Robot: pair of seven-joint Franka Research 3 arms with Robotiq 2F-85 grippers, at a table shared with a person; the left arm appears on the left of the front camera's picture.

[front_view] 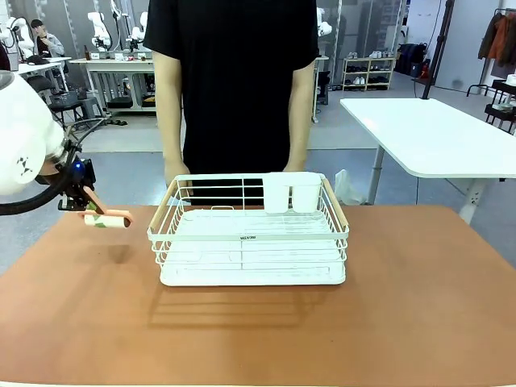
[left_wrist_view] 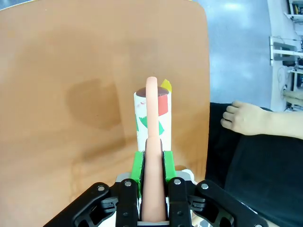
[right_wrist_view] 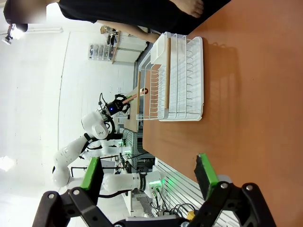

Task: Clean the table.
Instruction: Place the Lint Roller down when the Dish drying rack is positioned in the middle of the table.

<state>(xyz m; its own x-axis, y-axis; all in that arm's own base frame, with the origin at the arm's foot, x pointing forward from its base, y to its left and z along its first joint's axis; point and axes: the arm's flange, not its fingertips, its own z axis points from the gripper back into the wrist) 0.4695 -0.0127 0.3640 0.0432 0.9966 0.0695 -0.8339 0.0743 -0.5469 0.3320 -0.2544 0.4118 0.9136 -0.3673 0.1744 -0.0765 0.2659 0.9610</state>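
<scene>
The worktop is smooth, matte, reddish-brown and leather-like, with rounded corners, its long axis running left to right. A white wire rack (wooden handles) sits near its far edge. Above the left edge, the left gripper clamps a salmon-handled lint roller; the right gripper fingers stand apart.

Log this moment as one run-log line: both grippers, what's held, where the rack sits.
left gripper: shut on lint roller, above table | right gripper: open, holding nothing | wire rack: mid-table | person's hand: at table edge

Table matt, leather-like; rack white wire.
</scene>
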